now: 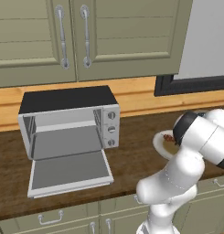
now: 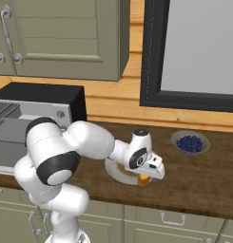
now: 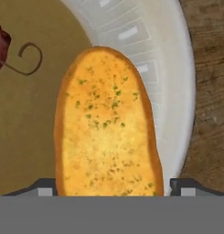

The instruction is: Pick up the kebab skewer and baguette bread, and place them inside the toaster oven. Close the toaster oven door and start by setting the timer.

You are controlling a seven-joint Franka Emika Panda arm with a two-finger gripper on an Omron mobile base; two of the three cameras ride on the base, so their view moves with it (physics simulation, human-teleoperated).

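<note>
You have the baguette (image 3: 106,125) lying flat, golden with green flecks, partly over a plate's (image 3: 175,68) rim. The skewer's (image 3: 1,48) dark red chunk and curled end sit beside it. The oven (image 1: 67,121) stands open, door (image 1: 70,171) dropped flat.

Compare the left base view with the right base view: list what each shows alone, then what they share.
Left base view alone: the toaster oven's three knobs and the skewer on the plate.
Right base view alone: the bowl of blueberries, and the open gripper down at the bread.
Both: the toaster oven, plate and wooden counter.
</note>
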